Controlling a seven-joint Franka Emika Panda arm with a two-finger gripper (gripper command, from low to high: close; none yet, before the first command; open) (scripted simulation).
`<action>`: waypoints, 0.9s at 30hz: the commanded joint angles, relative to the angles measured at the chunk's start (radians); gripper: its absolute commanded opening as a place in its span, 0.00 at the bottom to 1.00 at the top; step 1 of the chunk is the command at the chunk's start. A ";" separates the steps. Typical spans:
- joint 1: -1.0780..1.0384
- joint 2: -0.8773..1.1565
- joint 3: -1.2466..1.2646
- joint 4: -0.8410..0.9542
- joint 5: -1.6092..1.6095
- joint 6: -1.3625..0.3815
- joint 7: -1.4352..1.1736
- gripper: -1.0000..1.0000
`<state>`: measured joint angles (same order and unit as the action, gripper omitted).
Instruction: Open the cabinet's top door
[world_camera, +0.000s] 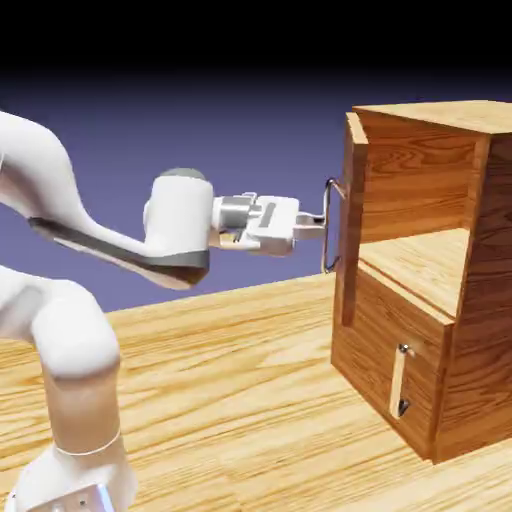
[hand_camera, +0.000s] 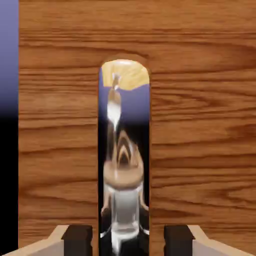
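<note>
1. Cabinet (world_camera: 458, 393) stands on the wooden table (world_camera: 220, 400), at the exterior view's right. The table's far edge runs in behind it, and we see no table corner. The top door (world_camera: 353, 225) is swung well out, so we can see the shelf (world_camera: 425, 262) inside. We think the job is almost done.
2. We see the gripper (hand_camera: 128, 241) open a little, with its tips on both sides of the long handle (world_camera: 326, 228). Thin gaps show beside the bar in the hand view, so we don't think it has a tight hold.
3. If we pull now, the bar may slip out from the tips, because nothing squeezes it. Then the door may stop short.
4. If we back off on a slant, one tip may catch the bar and drag the door the wrong way.
5. If we push ahead, the tips may bump the wood and swing the door toward shut.
6. If we need it wider, we should go round in a curve, since the door turns on its side. A straight tug could twist or jam the bar.
</note>
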<state>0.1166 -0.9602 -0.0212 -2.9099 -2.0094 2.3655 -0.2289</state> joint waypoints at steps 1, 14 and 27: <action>0.003 -0.010 0.025 -0.008 0.045 -0.020 -0.016 0.00; 0.090 -0.007 0.402 0.006 0.610 -0.406 -0.144 0.00; -0.049 0.337 0.866 0.362 1.039 -0.964 -0.076 0.00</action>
<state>0.0676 -0.6239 0.8441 -2.5472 -0.9699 1.4005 -0.3043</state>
